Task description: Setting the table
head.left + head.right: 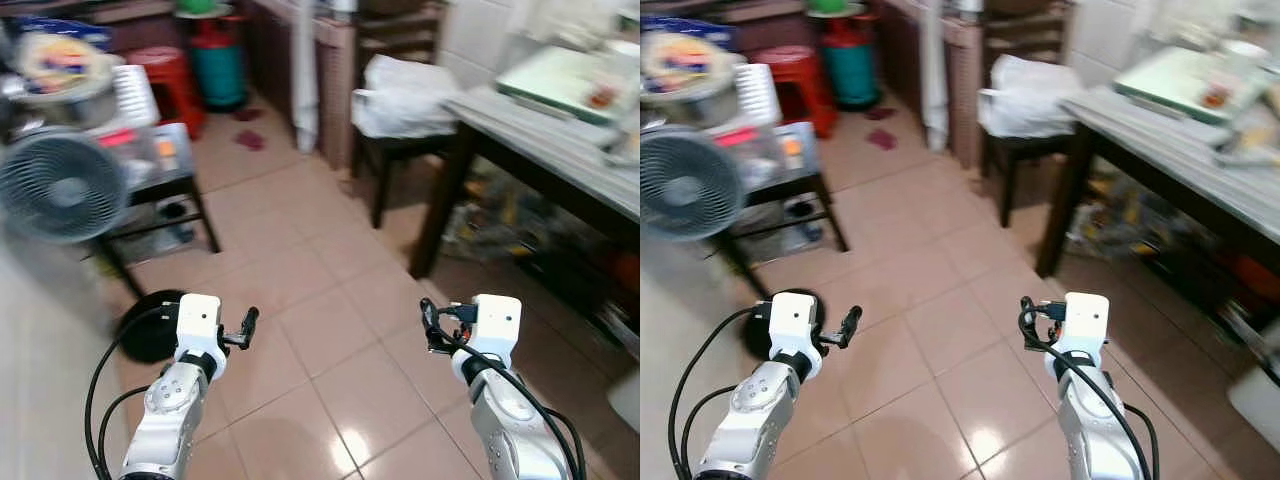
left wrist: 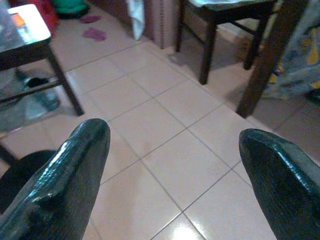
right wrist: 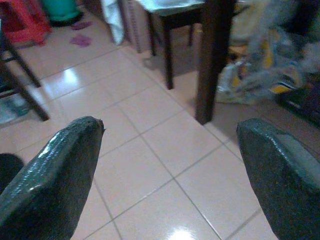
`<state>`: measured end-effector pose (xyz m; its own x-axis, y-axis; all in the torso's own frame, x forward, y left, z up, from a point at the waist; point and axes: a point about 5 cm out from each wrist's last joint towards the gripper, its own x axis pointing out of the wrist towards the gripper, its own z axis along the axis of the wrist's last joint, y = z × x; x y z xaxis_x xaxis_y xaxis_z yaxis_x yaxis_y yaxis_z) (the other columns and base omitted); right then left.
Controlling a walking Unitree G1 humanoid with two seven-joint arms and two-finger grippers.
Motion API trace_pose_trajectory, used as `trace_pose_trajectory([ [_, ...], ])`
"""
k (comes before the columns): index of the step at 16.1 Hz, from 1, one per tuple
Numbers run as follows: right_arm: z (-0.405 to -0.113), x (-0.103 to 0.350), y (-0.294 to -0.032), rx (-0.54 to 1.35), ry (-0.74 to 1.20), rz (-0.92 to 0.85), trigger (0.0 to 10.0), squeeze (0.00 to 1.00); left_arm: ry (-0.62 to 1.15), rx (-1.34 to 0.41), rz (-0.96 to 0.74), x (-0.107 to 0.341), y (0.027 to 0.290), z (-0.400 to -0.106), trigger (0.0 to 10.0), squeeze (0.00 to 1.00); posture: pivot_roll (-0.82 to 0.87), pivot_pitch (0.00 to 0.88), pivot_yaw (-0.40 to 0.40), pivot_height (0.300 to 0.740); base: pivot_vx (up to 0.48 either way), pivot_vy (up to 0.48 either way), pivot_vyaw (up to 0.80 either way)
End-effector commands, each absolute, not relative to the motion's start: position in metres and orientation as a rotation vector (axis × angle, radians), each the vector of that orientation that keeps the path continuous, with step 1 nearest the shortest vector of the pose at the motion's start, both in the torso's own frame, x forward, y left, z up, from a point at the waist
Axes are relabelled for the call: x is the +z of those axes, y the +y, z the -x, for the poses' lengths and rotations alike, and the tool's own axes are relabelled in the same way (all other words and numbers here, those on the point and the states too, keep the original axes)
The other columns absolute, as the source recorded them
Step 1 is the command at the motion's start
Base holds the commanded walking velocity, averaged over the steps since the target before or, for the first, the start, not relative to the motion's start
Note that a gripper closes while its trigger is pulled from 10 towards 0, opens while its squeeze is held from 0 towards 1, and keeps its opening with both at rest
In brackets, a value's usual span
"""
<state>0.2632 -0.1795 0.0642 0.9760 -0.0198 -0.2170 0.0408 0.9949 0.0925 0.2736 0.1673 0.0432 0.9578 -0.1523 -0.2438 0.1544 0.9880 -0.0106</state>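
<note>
Here you have both arms raised over the glossy beige tiled floor (image 1: pixel 330 330). The left gripper (image 2: pixel 175 165) and right gripper (image 3: pixel 170 165) each stand with jaws spread wide, holding nothing, as the wrist views show. From the head views, the dark-legged table with a pale grey top (image 1: pixel 560 150) sits at two o'clock, bearing a light green tray (image 1: pixel 565 80). A grey round fan (image 1: pixel 55 185) stands at ten o'clock.
</note>
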Motion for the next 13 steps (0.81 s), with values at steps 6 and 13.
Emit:
trace_pose_trajectory([
  [6,-0.2646,0.0651,-0.1779,-0.028,0.214,-0.101,10.0,0.0,0.238,-0.186,-0.011,0.0475,0.1699,-0.2763,10.0,0.0,-0.03,0.056,0.04,0.74,0.08,0.0,-0.8],
  [13,-0.2638,0.0647,-0.1774,-0.031,0.213,-0.106,10.0,0.0,0.238,-0.195,-0.007,0.047,0.1681,-0.2748,10.0,0.0,-0.03,0.061,0.041,0.74,0.329,0.0,-0.8],
])
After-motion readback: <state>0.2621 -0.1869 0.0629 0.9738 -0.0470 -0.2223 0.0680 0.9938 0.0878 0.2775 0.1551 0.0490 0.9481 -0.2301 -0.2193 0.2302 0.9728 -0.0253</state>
